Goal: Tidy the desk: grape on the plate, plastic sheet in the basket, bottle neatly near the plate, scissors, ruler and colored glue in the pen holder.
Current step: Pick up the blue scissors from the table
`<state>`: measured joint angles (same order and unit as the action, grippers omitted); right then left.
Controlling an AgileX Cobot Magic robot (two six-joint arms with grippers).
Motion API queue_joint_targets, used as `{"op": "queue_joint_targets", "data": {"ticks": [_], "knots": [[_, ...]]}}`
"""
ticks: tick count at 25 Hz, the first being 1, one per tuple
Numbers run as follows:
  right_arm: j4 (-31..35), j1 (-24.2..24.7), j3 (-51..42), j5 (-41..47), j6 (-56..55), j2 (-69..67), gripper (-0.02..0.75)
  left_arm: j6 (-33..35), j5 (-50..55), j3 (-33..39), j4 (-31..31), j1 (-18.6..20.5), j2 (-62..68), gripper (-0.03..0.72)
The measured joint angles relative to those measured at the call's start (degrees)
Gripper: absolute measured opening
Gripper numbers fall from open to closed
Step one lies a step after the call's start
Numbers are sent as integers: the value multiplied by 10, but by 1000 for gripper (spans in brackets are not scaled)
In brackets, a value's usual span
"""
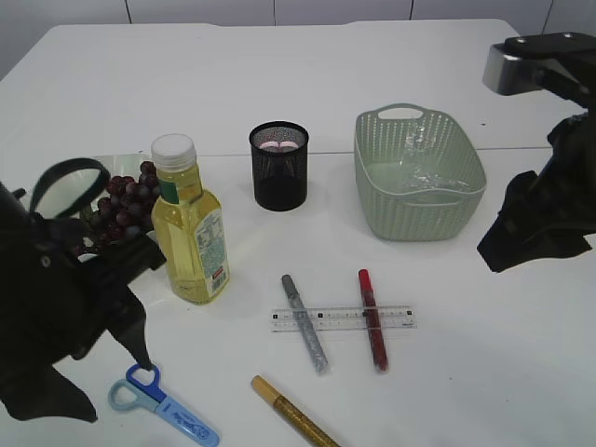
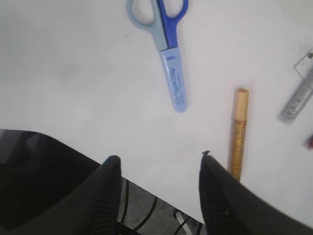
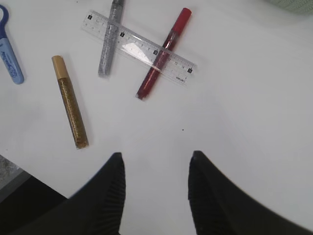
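Dark grapes [image 1: 126, 200] lie on a plate [image 1: 116, 160] at the left, behind the yellow bottle [image 1: 191, 228], which stands upright. A clear plastic sheet [image 1: 424, 177] lies inside the green basket [image 1: 410, 222]. The clear ruler [image 1: 343, 318] rests on the silver glue [image 1: 305, 323] and red glue [image 1: 372, 319]; the gold glue [image 1: 293, 412] lies nearer the front. Blue scissors [image 2: 168, 44] lie flat, ahead of my left gripper [image 2: 159, 159], which is open and empty over the table's front edge. My right gripper [image 3: 155, 156] is open and empty, above bare table short of the ruler [image 3: 139, 49].
The black mesh pen holder [image 1: 278, 166] stands upright between the bottle and the basket. My left arm [image 1: 56, 307] covers the front left corner and part of the plate. The right arm [image 1: 540, 219] hangs beside the basket's right side.
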<state>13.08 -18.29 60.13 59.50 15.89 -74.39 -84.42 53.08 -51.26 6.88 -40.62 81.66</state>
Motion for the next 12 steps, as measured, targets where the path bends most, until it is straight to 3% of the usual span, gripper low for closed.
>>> {"op": "queue_joint_targets", "data": {"ticks": [4,12], "knots": [[0,0,0,0,0,0,318,-59,-8,0,-27,-28,38,379],[5,0,0,0,1,0,317,-73,-49,0,-112,-29,71,380]]}}
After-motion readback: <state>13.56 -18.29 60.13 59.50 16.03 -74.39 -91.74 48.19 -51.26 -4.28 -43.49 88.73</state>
